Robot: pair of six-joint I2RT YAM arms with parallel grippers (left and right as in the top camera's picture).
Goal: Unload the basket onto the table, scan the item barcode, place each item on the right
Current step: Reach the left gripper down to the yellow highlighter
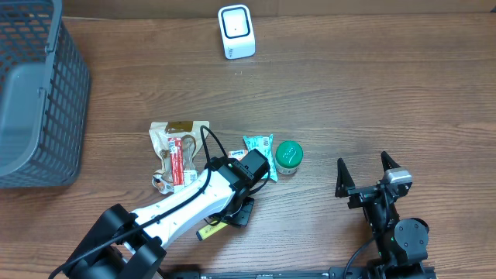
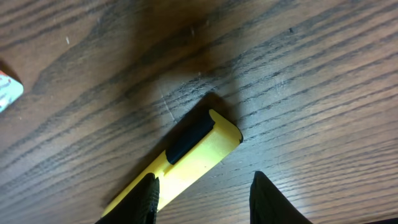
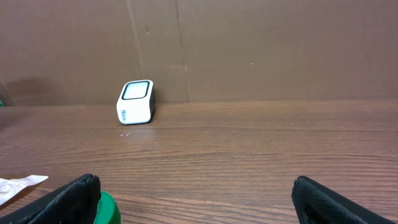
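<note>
- Left wrist view: the left gripper [image 2: 202,190] hangs low over the wooden desk [image 2: 311,74], its jaws partly closed and set either side of a yellow item [image 2: 199,155] with a black clip. One dark finger [image 2: 146,198] overlaps the item's near end. The other finger stands clear of it with bare wood between, so no grip shows.
- Overhead view: the yellow item lies flat near the front edge of the desk, half hidden under the left arm, which reaches in from the lower left corner.
- Just behind that arm lie a brown-and-white snack packet [image 1: 180,151], a small teal packet [image 1: 258,147] and a green-lidded tub [image 1: 288,155], the teal packet and the tub side by side.
- A white barcode scanner [image 1: 235,31] stands upright at the far edge of the desk, well apart from the yellow item and from both arms.
- A grey mesh basket [image 1: 46,93] sits at the far left.
- The right gripper [image 1: 362,160] waits at the front right, jaws spread wide and holding nothing.
- Right wrist view: the scanner faces the camera across bare wood in front of a brown cardboard backdrop [image 3: 280,50], with the green tub at the lower left.
</note>
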